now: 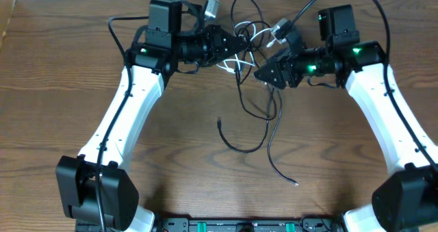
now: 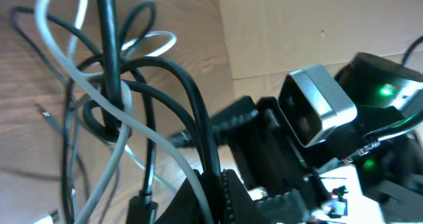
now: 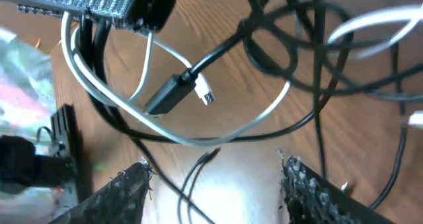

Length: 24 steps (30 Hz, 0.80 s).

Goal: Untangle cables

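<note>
- Closest to the lens sat my right claw [image 3: 217, 170], its toothed fingers [image 3: 125, 191] apart and gripping nothing, poised well above the bench [image 1: 68, 68].
- My left claw [image 2: 211, 204] was clamped together on the black cable [image 2: 198, 112]. The white cable [image 3: 377, 19] ran down beside it, but I could not tell whether it was pinched too.
- Both cables were bunched in a tangle [image 1: 245, 50] between my two claws at the far side of the bench, lifted partly off the wood. Loose black tails trailed back across the bench toward my base.
- A dark plug [image 3: 173, 95] hung just ahead of my right claw, inside a wide white loop.
- Risk, as I judged it: if I pulled with the left claw clamped that firmly, the loops wound round the black strand could cinch into a tighter knot.
- That plug could catch on the white loop as it was drawn through, and stall the pull or strain its joint.
- With so many strands crossing under my open right claw, closing there could trap two at once, or both colours, and drag the whole bundle rather than separate it.
- Thick wires on my own arms hung near the tangle and could snag a loop.
</note>
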### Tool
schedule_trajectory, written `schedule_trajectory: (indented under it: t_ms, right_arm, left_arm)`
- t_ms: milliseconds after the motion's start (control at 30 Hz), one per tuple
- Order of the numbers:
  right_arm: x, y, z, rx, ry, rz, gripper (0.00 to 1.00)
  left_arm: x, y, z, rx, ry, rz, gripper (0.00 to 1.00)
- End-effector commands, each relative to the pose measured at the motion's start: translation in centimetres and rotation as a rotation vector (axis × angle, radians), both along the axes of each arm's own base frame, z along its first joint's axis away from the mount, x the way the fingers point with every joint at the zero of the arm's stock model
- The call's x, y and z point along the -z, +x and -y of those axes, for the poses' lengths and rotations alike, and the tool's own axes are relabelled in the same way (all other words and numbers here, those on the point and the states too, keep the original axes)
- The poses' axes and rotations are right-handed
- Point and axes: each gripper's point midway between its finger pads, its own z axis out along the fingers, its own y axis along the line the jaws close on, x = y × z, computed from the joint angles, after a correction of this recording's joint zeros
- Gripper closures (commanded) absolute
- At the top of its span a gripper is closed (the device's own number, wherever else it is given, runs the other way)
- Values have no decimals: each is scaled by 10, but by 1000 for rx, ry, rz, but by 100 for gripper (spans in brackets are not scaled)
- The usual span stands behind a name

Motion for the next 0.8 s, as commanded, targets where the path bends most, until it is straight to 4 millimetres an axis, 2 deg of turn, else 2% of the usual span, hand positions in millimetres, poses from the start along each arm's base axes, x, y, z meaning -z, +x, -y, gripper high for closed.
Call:
schedule_trajectory:
  t_ms: [0, 67, 233, 500, 567, 667, 700, 767]
  right_arm:
    - [-11, 0, -10, -107, 46, 118, 34]
    - [-12, 1, -12, -120, 45, 147, 30]
    - [-10, -2, -22, -161, 15, 197, 32]
    - [-10, 6, -34, -162, -21, 274, 45]
    - [-11, 10, -36, -152, -26, 286, 56]
    - [-7, 23, -29, -55, -64, 258, 96]
    - [-5, 28, -25, -10, -81, 237, 99]
    - [-2, 34, -18, 44, -101, 210, 99]
  left_arm:
    - [-24, -10, 2, 45, -63, -4, 92]
    - [-24, -11, 3, 46, -70, -21, 92]
    - [-25, -12, 3, 40, -87, -74, 92]
    - [-33, -23, 7, 92, -139, -133, 92]
    - [-34, -25, 7, 100, -145, -140, 92]
    - [-34, -25, 7, 99, -144, -141, 92]
    - [-34, -24, 7, 99, -144, -141, 92]
    - [-34, -24, 7, 97, -144, -140, 88]
